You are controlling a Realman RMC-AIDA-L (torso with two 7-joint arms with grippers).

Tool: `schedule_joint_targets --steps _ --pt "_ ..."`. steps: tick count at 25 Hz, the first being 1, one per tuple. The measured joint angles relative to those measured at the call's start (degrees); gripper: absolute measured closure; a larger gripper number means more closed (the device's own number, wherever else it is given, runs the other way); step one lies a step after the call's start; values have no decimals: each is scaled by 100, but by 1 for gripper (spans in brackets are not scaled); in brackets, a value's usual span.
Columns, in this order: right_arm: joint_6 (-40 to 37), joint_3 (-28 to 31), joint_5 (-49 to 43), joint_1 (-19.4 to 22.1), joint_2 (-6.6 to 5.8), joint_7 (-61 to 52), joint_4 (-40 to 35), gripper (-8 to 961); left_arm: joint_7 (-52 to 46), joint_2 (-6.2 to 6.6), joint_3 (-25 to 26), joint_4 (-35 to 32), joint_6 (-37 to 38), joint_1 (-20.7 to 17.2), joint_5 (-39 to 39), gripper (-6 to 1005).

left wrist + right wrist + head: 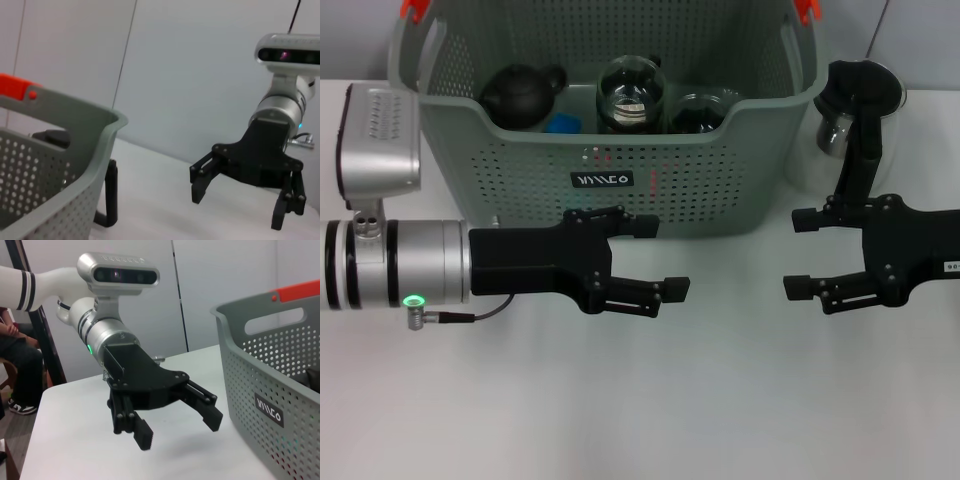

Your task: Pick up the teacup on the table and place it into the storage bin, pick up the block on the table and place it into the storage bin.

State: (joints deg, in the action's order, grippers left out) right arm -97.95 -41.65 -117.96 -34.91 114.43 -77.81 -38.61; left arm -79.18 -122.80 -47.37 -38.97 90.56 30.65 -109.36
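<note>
The storage bin (700,190), a grey-green perforated basket with orange-red clips, stands at the back middle of the table. Inside it I see a blue block (563,124), a black teapot (520,95), a round glass pot (632,95) and a dark glass teacup (700,112). My left gripper (665,258) hangs open and empty just in front of the bin's front wall. My right gripper (795,253) is open and empty at the bin's right front. The right wrist view shows the left gripper (180,432) beside the bin (260,365); the left wrist view shows the right gripper (237,207).
A clear glass pitcher with a black handle (850,120) stands on the table right of the bin, behind my right gripper. The white table (650,400) stretches toward me in front of both grippers.
</note>
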Motion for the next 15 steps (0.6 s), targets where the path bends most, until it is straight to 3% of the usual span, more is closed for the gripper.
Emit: schedule_joint_targets --steps 15 --pt "13 2 2 -35 0 3 3 14 -72 -11 -38 69 -89 29 -28 49"
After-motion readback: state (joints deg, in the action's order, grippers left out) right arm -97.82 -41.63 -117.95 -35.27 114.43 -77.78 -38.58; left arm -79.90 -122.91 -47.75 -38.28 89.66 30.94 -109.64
